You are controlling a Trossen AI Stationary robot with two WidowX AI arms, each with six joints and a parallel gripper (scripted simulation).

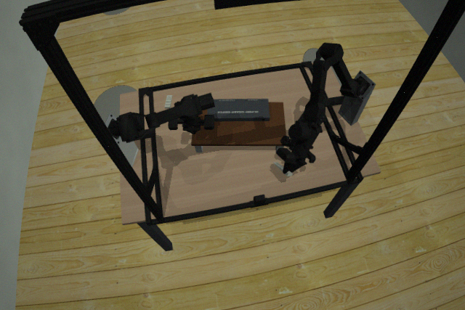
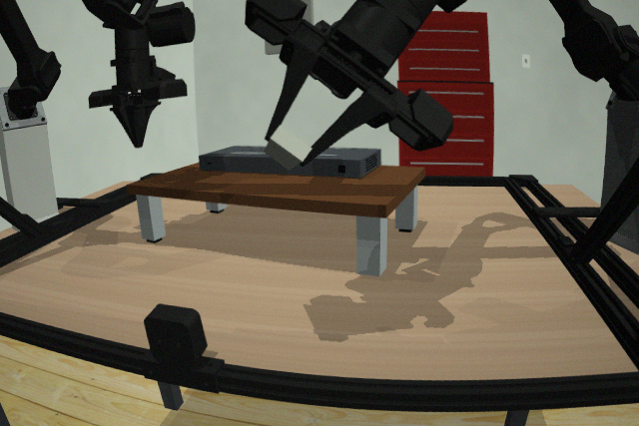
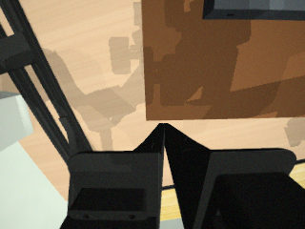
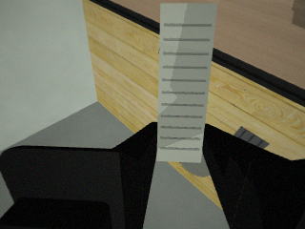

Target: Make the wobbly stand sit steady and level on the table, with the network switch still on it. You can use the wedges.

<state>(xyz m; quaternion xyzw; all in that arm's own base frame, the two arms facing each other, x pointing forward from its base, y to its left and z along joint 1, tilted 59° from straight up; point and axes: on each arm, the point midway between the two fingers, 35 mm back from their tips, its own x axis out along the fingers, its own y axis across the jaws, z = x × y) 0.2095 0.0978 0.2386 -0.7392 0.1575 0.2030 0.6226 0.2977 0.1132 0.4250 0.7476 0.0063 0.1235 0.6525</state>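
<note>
The right end effector [image 1: 287, 165] [image 2: 285, 152] [image 4: 178, 129] is grasping a pale, ribbed wedge [image 2: 289, 147] [image 4: 185, 81], tilting in the air. Beyond it, the brown stand [image 1: 240, 133] [image 2: 289, 192] [image 3: 191, 72] is standing on the surface [image 1: 210, 182] [image 2: 248, 297] [image 3: 95, 29], carrying the dark switch [image 1: 244, 109] [image 3: 257, 10]; the left end effector [image 1: 193, 130] [image 2: 138, 145] [image 3: 163, 127] is hovering clenched and empty.

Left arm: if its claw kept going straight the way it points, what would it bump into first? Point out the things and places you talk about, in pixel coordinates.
Most likely the near corner of the brown stand [image 1: 240, 136] [image 2: 279, 191] [image 3: 191, 102], as the left claw [image 1: 192, 129] [image 2: 138, 145] [image 3: 163, 127] points down. Depth is unclear; it might just miss onto the table [image 1: 210, 186] [image 2: 232, 302] [image 3: 95, 24].
</note>
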